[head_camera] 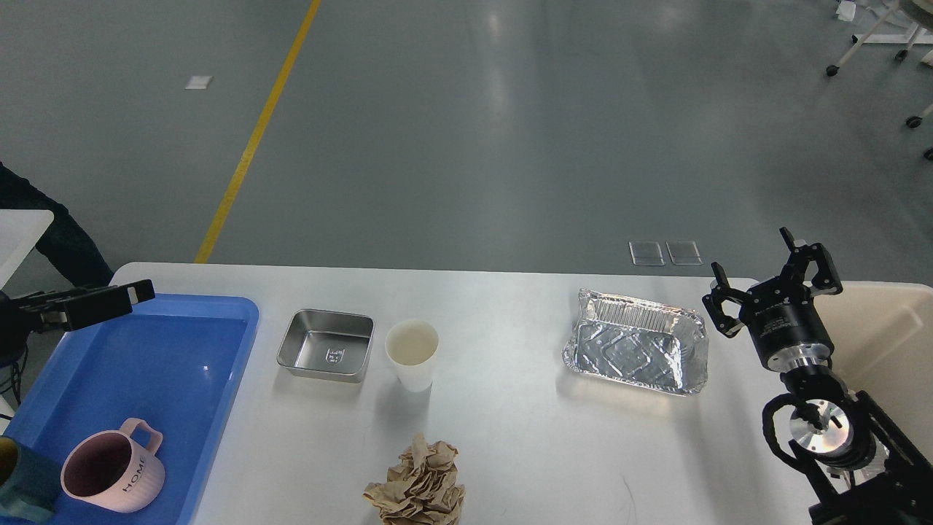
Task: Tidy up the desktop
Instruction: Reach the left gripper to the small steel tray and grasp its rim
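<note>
The white desktop [510,430] holds a steel tray [326,344], a white paper cup [412,354], a foil container [635,351] and a crumpled brown paper ball [419,485]. A pink mug [113,474] stands upright in the near corner of the blue tray [168,350] at the left. My left gripper [109,300] hovers empty over the tray's far left edge, well above and behind the mug, seen side-on. My right gripper [769,273] is open and empty, just right of the foil container.
A beige bin [885,343] stands off the desktop's right end, behind my right arm. A dark teal object [22,485] sits at the tray's near left edge. A person's dark leg [58,248] and another white table [18,230] are at the far left.
</note>
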Robot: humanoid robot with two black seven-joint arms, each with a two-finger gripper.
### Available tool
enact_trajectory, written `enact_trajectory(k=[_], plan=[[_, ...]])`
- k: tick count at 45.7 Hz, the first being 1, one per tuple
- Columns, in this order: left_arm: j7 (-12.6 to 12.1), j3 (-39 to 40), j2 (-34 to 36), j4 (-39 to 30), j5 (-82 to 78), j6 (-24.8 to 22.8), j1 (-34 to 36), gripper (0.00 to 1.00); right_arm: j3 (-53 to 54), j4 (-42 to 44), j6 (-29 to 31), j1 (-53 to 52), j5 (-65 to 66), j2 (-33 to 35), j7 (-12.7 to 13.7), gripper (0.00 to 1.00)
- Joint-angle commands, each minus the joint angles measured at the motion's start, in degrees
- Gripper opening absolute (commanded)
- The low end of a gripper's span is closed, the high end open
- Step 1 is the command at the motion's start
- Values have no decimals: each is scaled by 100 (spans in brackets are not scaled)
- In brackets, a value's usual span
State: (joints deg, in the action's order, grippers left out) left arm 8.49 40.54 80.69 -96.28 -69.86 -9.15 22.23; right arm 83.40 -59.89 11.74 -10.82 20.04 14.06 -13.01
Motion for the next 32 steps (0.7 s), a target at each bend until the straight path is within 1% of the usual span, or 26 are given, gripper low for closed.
enact_trajectory(k=[1,10,17,21,24,28,32], plan=[[13,173,34,-110,-2,89,27,91,1,4,-5,1,0,18,0,100],[-5,253,166,-321,7,141,27,91,1,-5,-14,9,0,18,0,100],[-58,200,105,-295,16,10,9,91,1,4,-14,18,0,9,0,100],[-93,182,43,-163,112,-166,-61,91,1,-5,-14,18,9,-17,0,100],[-110,156,-158,82,139,-236,-88,91,1,-5,-14,18,9,-17,0,100],[-163,121,-685,469,130,-333,-35,91,1,-5,-14,27,0,-9,0,100],[-251,112,-1160,821,87,-631,26,91,1,-5,-14,27,9,9,0,100]])
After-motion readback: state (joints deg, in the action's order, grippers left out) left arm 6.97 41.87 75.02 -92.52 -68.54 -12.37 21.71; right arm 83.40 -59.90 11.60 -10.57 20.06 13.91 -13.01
